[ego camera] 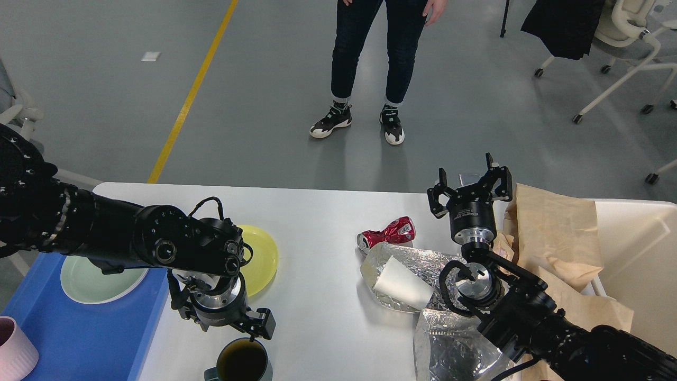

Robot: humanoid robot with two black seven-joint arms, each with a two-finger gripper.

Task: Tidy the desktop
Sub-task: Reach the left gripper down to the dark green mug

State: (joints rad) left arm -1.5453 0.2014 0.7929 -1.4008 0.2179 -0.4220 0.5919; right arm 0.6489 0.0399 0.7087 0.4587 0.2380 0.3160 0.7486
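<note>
The large, smooth white rectangular desktop (322,222) with rounded corners is seen filling the lower part of the head view, with grey floor beyond its far edge. At its right end a cream-white rectangular bin (642,238) stands beside crumpled brown paper (550,227), and at its left end a blue plastic tray (90,338) is seen holding a pale green round plate (87,283) and, at the corner of the view, a pink ribbed cup (15,352). Crinkled silver foil sheets (449,344) are spread on the desktop near the right arm, with a white paper cup (399,283) lying on its side on them. A yellow round plate (262,259) is partly covered by the left arm, just beside the tray. A crushed red drink can (386,234) lies near the foil's far edge. A dark grey-green mug (243,362) stands at the near edge. The left gripper (230,324) is held low, just above the mug's rim; its fingers are spread wide. The right gripper (469,182) is raised, pointing away near the bin, its fingers spread wide with nothing between them.
</note>
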